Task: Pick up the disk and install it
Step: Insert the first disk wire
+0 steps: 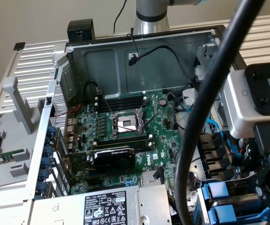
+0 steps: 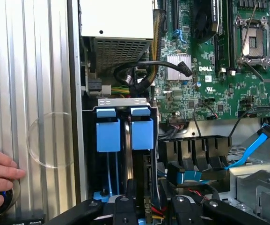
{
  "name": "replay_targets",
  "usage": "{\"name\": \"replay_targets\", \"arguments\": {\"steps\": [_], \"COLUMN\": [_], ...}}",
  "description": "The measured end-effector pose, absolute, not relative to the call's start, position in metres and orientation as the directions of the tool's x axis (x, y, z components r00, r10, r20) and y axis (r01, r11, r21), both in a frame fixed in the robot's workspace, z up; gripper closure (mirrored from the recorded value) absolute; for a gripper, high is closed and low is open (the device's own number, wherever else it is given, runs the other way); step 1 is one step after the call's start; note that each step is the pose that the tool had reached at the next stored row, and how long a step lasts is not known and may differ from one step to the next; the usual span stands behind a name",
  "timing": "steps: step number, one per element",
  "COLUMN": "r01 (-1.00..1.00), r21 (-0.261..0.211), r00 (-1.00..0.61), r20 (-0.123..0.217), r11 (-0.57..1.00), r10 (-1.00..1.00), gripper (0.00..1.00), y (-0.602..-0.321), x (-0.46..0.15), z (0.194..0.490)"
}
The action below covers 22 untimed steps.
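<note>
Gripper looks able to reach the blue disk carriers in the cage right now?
Likely yes: gripper sits close over the cage, blue disk carriers face it, no cable crossing them.

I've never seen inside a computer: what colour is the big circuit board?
Green; the circuit board shows best in the exterior view.

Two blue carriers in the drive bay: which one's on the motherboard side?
The blue carrier nearer the green motherboard; the other carrier sits between it and the case's outer wall.
</note>
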State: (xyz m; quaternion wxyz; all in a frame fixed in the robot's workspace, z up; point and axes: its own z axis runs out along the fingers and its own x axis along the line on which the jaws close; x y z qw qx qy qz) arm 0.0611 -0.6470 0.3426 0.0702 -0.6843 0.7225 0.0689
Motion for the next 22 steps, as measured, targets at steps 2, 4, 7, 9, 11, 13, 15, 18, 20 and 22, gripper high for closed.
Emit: {"name": "replay_targets", "arguments": {"steps": [2, 4, 7, 9, 11, 13, 15, 18, 20, 22], "r01": [-0.999, -0.999, -0.999, -0.999, -0.999, -0.999, -0.999, -0.999, -0.999, -0.999], "r21": [0.004, 0.004, 0.004, 0.004, 0.004, 0.004, 0.004, 0.004, 0.004, 0.004], "r00": [-0.054, -0.054, -0.054, -0.054, -0.054, -0.054, -0.053, -0.053, -0.054, -0.054], "r20": [-0.199, -0.201, -0.202, -0.202, -0.203, -0.203, -0.205, -0.206, -0.207, -0.208], "r11": [0.054, 0.054, 0.054, 0.054, 0.054, 0.054, 0.054, 0.054, 0.054, 0.054], "r10": [-0.979, -0.978, -0.978, -0.978, -0.978, -0.978, -0.977, -0.977, -0.977, -0.977], "gripper": [0.67, 0.67, 0.67, 0.67, 0.67, 0.67, 0.67, 0.67, 0.67, 0.67], "y": [-0.6471, -0.6471, -0.6471, -0.6471, -0.6471, -0.6471, -0.6471, -0.6471, -0.6471, -0.6472], "x": [0.0611, 0.0612, 0.0611, 0.0611, 0.0611, 0.0612, 0.0612, 0.0614, 0.0615, 0.0615], "z": [0.3414, 0.3404, 0.3378, 0.3367, 0.3367, 0.3365, 0.3364, 0.3363, 0.3360, 0.3357]}}
